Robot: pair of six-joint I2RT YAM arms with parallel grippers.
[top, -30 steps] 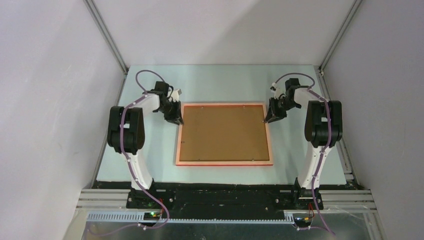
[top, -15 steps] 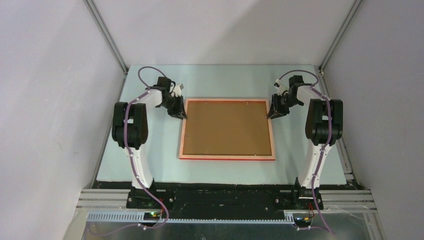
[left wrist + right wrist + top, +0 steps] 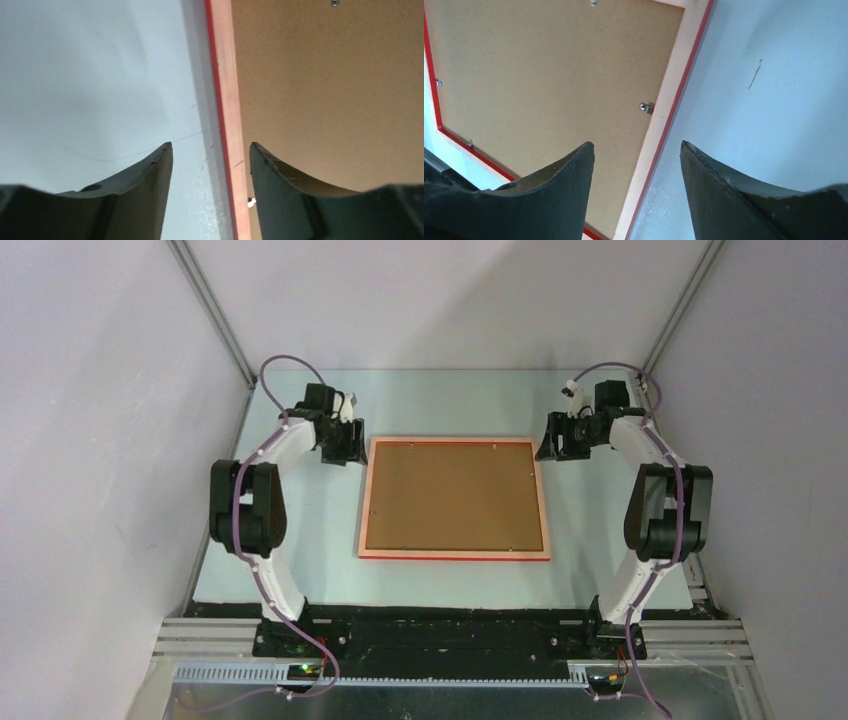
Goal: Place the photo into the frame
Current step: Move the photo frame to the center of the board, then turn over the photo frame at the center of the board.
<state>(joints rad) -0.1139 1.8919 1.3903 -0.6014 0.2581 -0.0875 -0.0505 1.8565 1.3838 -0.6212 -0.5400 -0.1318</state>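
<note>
The frame (image 3: 366, 502) lies flat and face down in the middle of the table, its red edge and pale back rim around a brown backing board (image 3: 455, 497). The photo is hidden. My left gripper (image 3: 345, 450) hovers open just outside the frame's far left corner. In the left wrist view the frame's rim (image 3: 227, 100) runs between the spread fingers of that gripper (image 3: 211, 145), which hold nothing. My right gripper (image 3: 548, 448) is open by the far right corner. Its wrist view shows the rim (image 3: 669, 105) under the empty gap of the gripper (image 3: 637, 144).
Small metal clips (image 3: 645, 107) pin the backing board (image 3: 549, 75) along the rim. The pale blue table top (image 3: 450, 400) extends beyond the frame on all sides. Grey walls with metal rails (image 3: 215, 320) close in left, right and far.
The frame shifted slightly right and settled flat on the table. Both grippers then opened, let go of its far corners and drew back outward.
</note>
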